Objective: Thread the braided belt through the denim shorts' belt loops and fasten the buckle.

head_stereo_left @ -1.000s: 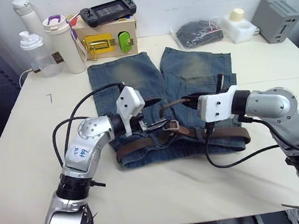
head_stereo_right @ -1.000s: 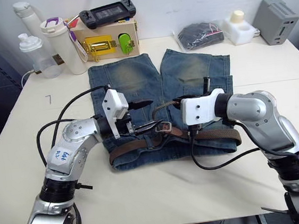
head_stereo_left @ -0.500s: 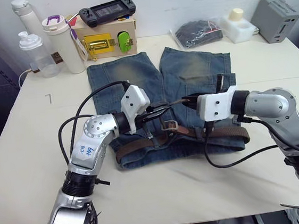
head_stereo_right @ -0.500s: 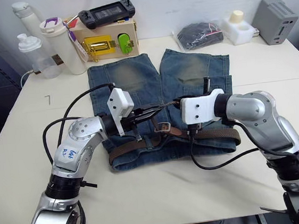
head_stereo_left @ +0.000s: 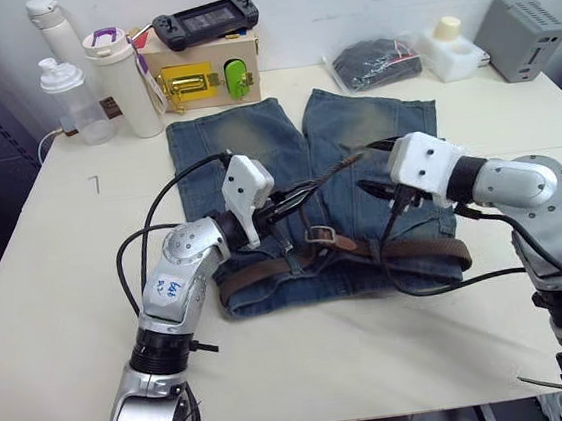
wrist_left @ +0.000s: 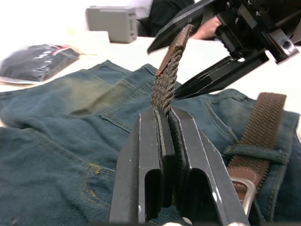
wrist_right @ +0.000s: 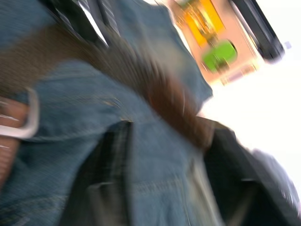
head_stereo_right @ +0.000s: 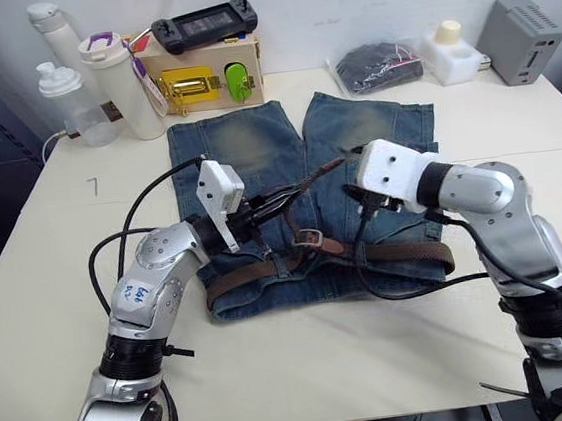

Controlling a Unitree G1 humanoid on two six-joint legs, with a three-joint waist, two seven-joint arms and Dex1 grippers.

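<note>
The left gripper (wrist_left: 165,117) is clamped on the free end of the belt (head_stereo_left: 406,252), holding that woven end lifted off the shorts (head_stereo_left: 243,139) so that the smooth leather tip (wrist_left: 176,41) points toward the right gripper (head_stereo_left: 368,168). The right gripper hovers just past that tip with its two black fingers (wrist_left: 211,77) spread apart; the tip sits near them, and I can't tell whether it touches either finger

The rest of the belt lies flat along the waistband at the near edge of the shorts, passing under a belt loop (wrist_left: 256,154) on the right half. The buckle (head_stereo_left: 320,235) rests on the denim near the middle of the waistband, just below the lifted strap and not fastened

The shorts lie spread on the tabletop (head_stereo_left: 55,264) with the legs pointing away from the robot. Beyond them stand a wooden box (head_stereo_left: 199,76) with a yellow latch and a green part, a handheld console (head_stereo_left: 204,18) on top of it, and two white bottles (head_stereo_left: 116,79) with a clear bottle (head_stereo_left: 66,100) in front of the left one. Farther right lie a black bag (head_stereo_left: 371,61), a white container (head_stereo_left: 448,47) and a grey box (head_stereo_left: 526,32)
</note>
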